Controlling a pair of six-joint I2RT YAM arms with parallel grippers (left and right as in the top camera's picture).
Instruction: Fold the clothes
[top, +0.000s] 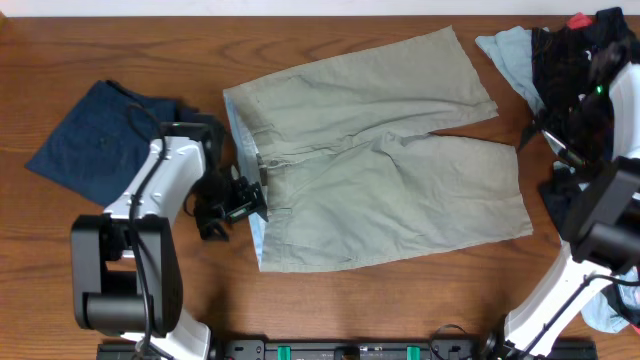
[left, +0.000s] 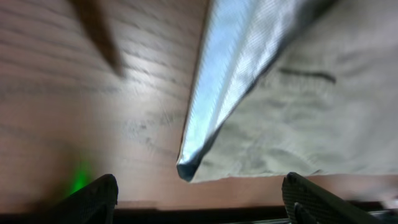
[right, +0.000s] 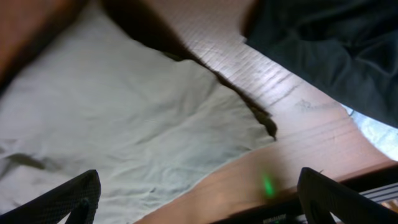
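Observation:
The clothes are khaki-beige shorts (top: 380, 170) lying flat in the middle of the table, waistband to the left and both legs pointing right. The pale blue waistband lining (left: 230, 74) shows along the left edge. My left gripper (top: 238, 200) hovers at the waistband's near corner, open, and the corner tip (left: 186, 171) lies just ahead of the gap between its fingers (left: 93, 196). My right gripper (right: 198, 190) is open over bare wood beside a leg hem (right: 186, 124) and holds nothing.
A folded dark blue garment (top: 95, 140) lies at the left. A pile of dark and light blue clothes (top: 575, 60) fills the back right corner, with more dark cloth (right: 323, 50) close to the right gripper. Both arm bases stand at the front edge.

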